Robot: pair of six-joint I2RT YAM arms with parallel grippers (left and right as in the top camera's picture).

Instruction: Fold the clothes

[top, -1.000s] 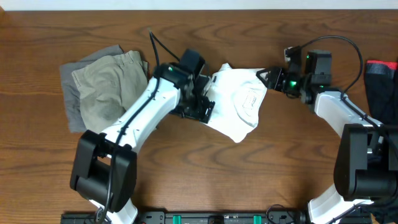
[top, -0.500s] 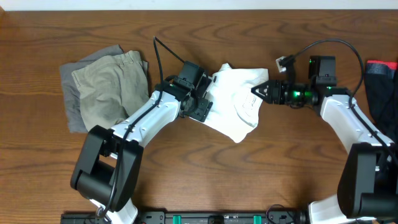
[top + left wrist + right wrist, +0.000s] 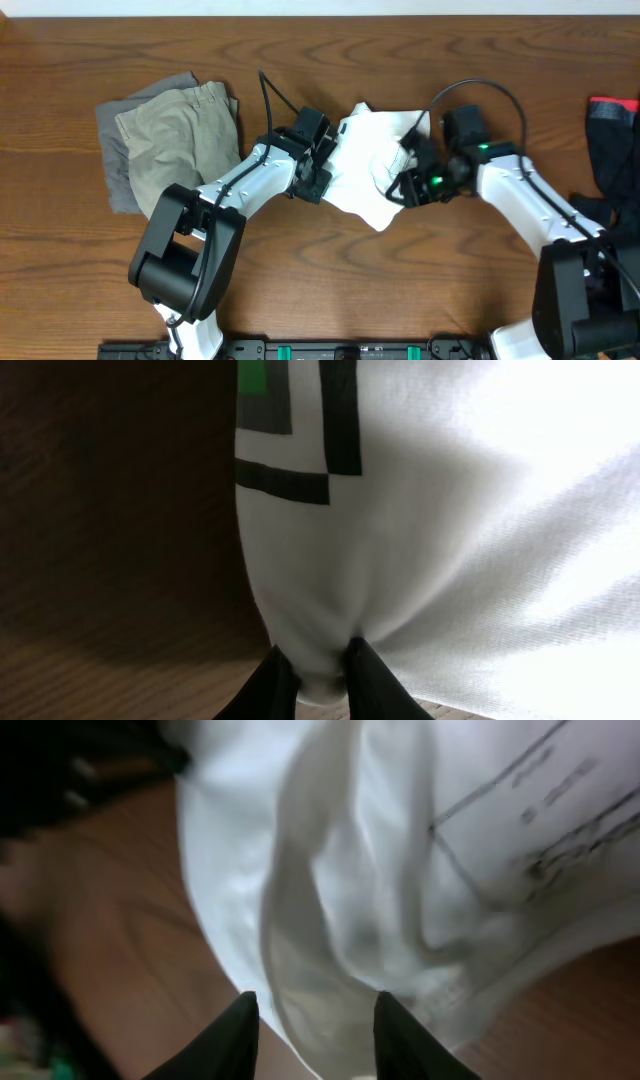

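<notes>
left gripper [image 3: 312, 670] is pinching a fold of the white t-shirt [image 3: 365, 165] crumpled at the middle of the tabletop [image 3: 300, 280], right gripper [image 3: 310, 1020] is straddling its other side, jaws spread, probably needing to clamp before pulling it flat.

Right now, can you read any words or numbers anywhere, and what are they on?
Shirt, grey print: lines of lettering, too blurred to read.
Shirt, logo: green and black squares, no letters showing.
No other writing shows, so there is nothing to quote.
</notes>
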